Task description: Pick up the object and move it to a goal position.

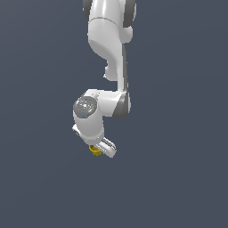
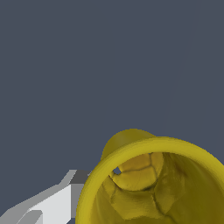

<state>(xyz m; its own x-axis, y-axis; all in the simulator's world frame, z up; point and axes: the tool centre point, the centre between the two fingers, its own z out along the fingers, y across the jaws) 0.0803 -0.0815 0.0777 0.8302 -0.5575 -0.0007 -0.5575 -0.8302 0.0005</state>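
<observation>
The yellow cup [image 1: 94, 150] is a small tapered container with a round rim, sitting at the tip of my white gripper [image 1: 100, 150] in the middle of the exterior view. In the wrist view the cup [image 2: 153, 183] fills the lower corner, very close, with its open mouth and ridged inside facing the camera. One white finger [image 2: 52, 205] presses against the outside of its rim. The other finger is hidden behind or inside the cup. The gripper is shut on the cup.
The white arm [image 1: 109, 49] hangs down from the top of the exterior view. Everything around it is a plain dark blue-grey ground [image 1: 178, 178], with no other objects or edges in view.
</observation>
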